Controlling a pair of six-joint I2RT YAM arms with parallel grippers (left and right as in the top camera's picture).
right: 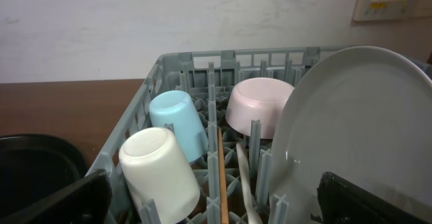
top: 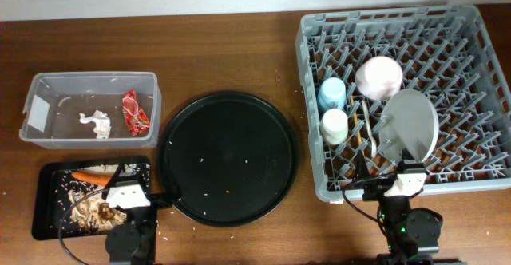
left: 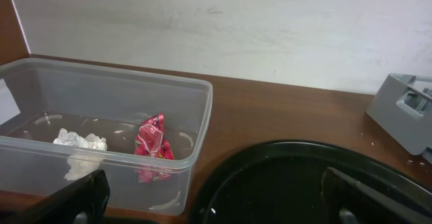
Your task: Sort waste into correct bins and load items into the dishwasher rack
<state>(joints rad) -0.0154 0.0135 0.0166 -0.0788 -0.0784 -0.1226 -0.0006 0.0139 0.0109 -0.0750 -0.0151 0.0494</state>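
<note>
The grey dishwasher rack point(top: 479, 25) holds the blue cup point(top: 330, 93), cream cup point(top: 334, 125), pinkish bowl point(top: 378, 77), grey-green plate point(top: 413, 124), white spoon point(top: 369, 120) and a chopstick point(top: 359, 133). The right wrist view shows the rack point(right: 145, 106) with the same cups point(right: 177, 119) point(right: 158, 170), bowl point(right: 260, 106) and plate point(right: 351, 129). The clear tub point(top: 48, 85) holds the red wrapper point(top: 134, 112) and white tissue point(top: 96, 123). The shallow black tray point(top: 44, 217) holds the carrot point(top: 89, 178) and food scraps point(top: 84, 205). My left gripper point(left: 216, 207) is open and empty near the tub. My right gripper point(right: 216, 207) is open and empty at the rack's front.
The big round black tray point(top: 227, 157) lies in the middle, with a few crumbs on it, and shows in the left wrist view point(left: 297, 183). The wooden table point(top: 223, 49) runs to a pale wall at the back.
</note>
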